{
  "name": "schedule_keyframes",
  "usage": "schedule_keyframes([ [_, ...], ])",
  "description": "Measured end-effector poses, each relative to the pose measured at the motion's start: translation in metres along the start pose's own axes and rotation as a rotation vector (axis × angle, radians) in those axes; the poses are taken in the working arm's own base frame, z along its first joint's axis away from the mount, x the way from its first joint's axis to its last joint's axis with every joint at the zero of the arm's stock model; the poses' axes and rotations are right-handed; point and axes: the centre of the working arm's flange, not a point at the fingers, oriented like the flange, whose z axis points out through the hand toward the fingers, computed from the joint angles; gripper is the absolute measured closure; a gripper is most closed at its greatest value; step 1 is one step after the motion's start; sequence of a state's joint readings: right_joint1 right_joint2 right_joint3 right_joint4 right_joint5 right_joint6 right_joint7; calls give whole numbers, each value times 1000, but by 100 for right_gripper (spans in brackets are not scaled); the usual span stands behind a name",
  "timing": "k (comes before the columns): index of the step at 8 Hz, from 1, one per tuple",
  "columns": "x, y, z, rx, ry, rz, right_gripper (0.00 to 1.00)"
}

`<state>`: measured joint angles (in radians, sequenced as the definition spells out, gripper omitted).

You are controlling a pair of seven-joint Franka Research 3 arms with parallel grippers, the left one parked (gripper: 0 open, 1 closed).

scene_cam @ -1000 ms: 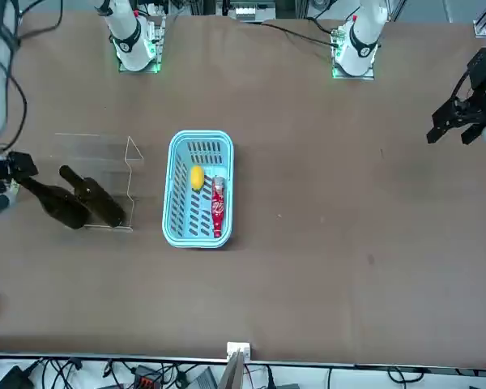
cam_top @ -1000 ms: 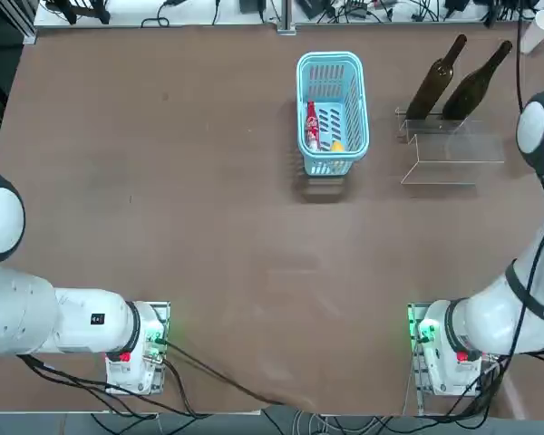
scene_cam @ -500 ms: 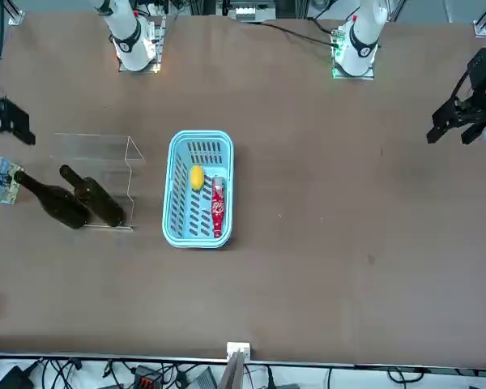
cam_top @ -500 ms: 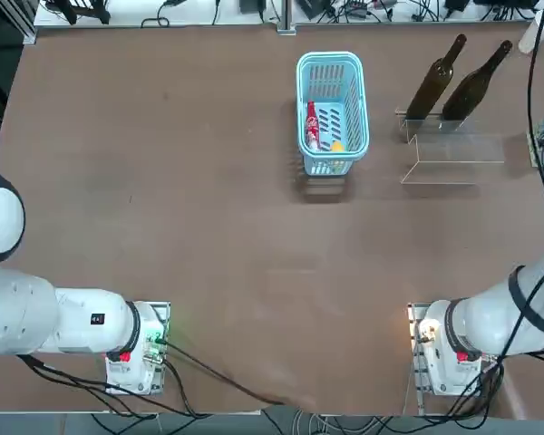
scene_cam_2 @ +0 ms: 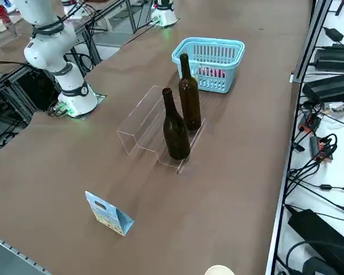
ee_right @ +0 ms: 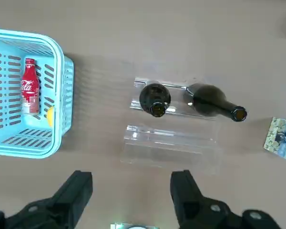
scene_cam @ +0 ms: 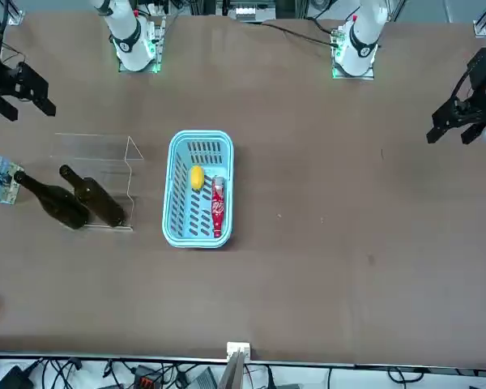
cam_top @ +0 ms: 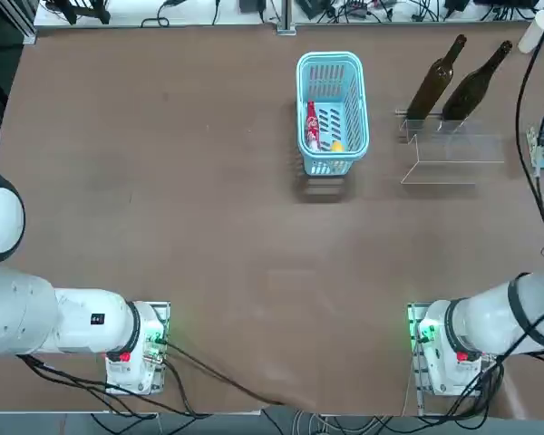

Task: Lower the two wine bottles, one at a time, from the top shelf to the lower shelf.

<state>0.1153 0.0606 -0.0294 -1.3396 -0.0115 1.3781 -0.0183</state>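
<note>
Glossy dark glass wine bottles (scene_cam_2: 178, 117), clear smooth acrylic stand (scene_cam_2: 139, 123), slatted light-blue plastic basket (cam_top: 332, 113), matt brown tabletop (cam_top: 208, 199).

Right gripper (scene_cam: 20, 87) is up high over the table's edge, fingers (ee_right: 187, 191) spread wide with nothing between them, pointing straight down. The right arm (cam_top: 499, 322) rises from its base and leaves the overhead shot at the right edge. The left arm (cam_top: 36, 317) sits parked, stretched out sideways from its base.
</note>
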Motion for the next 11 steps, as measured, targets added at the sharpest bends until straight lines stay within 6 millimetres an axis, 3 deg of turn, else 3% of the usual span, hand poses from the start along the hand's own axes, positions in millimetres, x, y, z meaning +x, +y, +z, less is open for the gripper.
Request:
schedule_keyframes([
  [4, -25, 19, 40, 6, 26, 33, 0],
  [6, -31, 25, 43, 11, 18, 44, 0],
  [11, -31, 19, 43, 23, 17, 30, 0],
])
